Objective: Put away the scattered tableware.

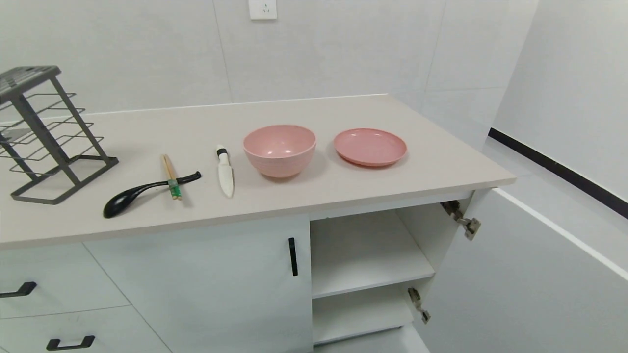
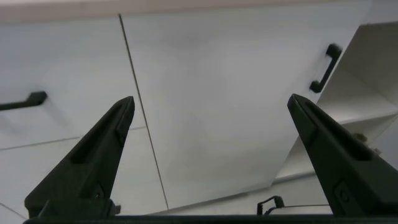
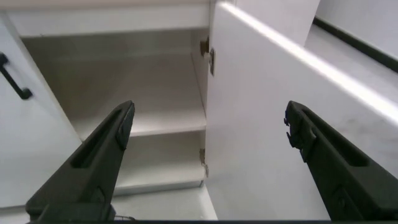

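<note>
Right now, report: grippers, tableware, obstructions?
Left gripper open, right gripper open, both empty. Bowl, plate, knife, spoon, chopsticks loose on counter. Cabinet door open.

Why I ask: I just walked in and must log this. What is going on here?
Nothing is being handled yet. The round pink bowl, flat pink plate, white knife, black long-handled spoon and wooden chopsticks lie on the beige countertop. The left gripper and right gripper are open and empty, low before the white cabinet, with one door standing open.
</note>
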Available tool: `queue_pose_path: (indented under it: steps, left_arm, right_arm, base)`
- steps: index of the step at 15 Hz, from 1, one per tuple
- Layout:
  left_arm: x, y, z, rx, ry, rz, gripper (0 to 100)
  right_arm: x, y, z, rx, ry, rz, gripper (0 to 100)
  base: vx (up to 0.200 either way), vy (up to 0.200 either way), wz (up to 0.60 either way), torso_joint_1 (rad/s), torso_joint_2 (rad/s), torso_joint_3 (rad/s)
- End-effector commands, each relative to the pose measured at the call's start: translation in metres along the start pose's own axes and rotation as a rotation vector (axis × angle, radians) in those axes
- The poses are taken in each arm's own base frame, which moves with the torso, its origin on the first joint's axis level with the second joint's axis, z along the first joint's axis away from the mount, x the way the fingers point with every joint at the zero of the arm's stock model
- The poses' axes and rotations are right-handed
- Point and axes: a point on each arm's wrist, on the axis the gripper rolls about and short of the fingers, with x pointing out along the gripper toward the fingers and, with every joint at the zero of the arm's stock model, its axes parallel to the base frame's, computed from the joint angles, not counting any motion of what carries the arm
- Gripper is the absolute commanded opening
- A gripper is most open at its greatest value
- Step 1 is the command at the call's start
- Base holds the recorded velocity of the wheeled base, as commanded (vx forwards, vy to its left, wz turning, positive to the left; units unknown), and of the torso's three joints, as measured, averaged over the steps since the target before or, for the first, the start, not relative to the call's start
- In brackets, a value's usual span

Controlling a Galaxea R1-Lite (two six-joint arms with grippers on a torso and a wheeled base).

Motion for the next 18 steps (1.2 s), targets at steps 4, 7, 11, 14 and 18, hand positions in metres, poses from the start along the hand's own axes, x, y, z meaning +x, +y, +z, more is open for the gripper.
queue_pose_path:
  steps: [4, 7, 11, 14, 18]
  left_arm:
    - [0.0002, 0.0, 0.0002, 0.0, 0.002, 0.0, 100]
    - [0.0002, 0.0, 0.0002, 0.0, 0.002, 0.0, 100]
    - [0.0002, 0.0, 0.0002, 0.0, 0.002, 0.0, 100]
    - [0.0002, 0.0, 0.0002, 0.0, 0.002, 0.0, 100]
    - [0.0002, 0.0, 0.0002, 0.0, 0.002, 0.0, 100]
  right_arm:
    - [0.0, 0.0, 0.0, -0.001, -0.001, 0.0, 100]
    - [0.0, 0.0, 0.0, -0.001, -0.001, 0.0, 100]
    - [0.0, 0.0, 0.0, -0.001, -0.001, 0.0, 100]
    - [0.0, 0.0, 0.0, -0.001, -0.001, 0.0, 100]
    - [0.0, 0.0, 0.0, -0.001, -0.001, 0.0, 100]
  base:
    - [0.0, 0.0, 0.0, 0.31, -0.49, -0.234]
    - [0.0, 0.0, 0.0, 0.3, -0.49, -0.243]
    - [0.0, 0.0, 0.0, 0.276, -0.52, -0.248]
    - [0.0, 0.0, 0.0, 0.287, -0.55, -0.266]
    - [0.0, 0.0, 0.0, 0.256, -0.5, -0.238]
